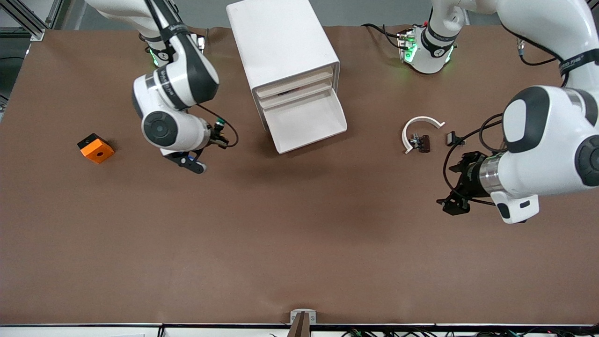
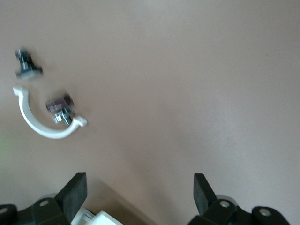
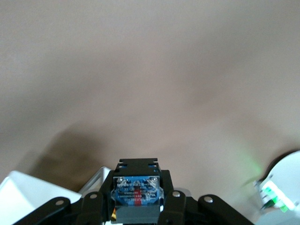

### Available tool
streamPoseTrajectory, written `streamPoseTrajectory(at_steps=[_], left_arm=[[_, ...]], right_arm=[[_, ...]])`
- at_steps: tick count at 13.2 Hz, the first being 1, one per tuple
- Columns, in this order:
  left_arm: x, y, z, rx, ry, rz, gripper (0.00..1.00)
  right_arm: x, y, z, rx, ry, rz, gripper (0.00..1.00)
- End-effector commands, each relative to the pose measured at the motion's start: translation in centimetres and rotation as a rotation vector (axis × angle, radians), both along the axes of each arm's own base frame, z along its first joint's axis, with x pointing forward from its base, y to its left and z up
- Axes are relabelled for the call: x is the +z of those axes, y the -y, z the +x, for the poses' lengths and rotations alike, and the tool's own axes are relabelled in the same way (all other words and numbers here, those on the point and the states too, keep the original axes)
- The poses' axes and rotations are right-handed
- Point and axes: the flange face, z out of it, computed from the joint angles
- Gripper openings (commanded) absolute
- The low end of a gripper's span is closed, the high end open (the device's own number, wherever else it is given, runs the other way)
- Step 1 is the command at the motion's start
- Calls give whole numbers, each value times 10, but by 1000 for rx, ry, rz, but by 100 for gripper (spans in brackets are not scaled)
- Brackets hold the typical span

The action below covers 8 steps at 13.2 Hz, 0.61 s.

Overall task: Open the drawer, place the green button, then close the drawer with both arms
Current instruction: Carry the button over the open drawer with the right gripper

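Note:
The white cabinet [image 1: 281, 42] stands at the back middle of the table. Its lowest drawer [image 1: 306, 121] is pulled out and looks empty. My right gripper [image 1: 220, 135] hangs over the table beside the open drawer, toward the right arm's end. It is shut on the button [image 1: 220, 124], whose green cap shows. In the right wrist view the button's black-and-bluish body [image 3: 136, 192] sits between the fingers of the right gripper [image 3: 136, 206]. My left gripper [image 1: 451, 199] is open and empty over the table toward the left arm's end, and its fingers [image 2: 75, 192] stand wide apart.
A white arc [image 1: 419, 128] with small black pieces [image 1: 423, 142] lies by the left gripper, also in the left wrist view [image 2: 47, 126]. An orange cube [image 1: 96, 148] sits toward the right arm's end.

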Motion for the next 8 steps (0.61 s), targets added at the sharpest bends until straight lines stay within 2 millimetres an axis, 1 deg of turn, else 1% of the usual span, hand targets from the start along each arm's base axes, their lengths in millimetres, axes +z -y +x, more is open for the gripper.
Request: streamPoseTrajectory(at_steps=[1, 3, 5, 7, 8], left_arm=[[20, -13, -20, -184, 10, 9, 100], [31, -26, -32, -305, 23, -9, 100], [38, -34, -40, -367, 27, 2, 100], [42, -38, -48, -437, 35, -18, 100], [43, -39, -50, -459, 35, -26, 100]], right_arm=[[21, -33, -7, -160, 0, -9, 16], [29, -63, -20, -241, -7, -12, 16], [30, -90, -33, -306, 10, -28, 16], [22, -125, -50, -369, 43, -49, 16], [14, -140, -57, -400, 53, -62, 16]])
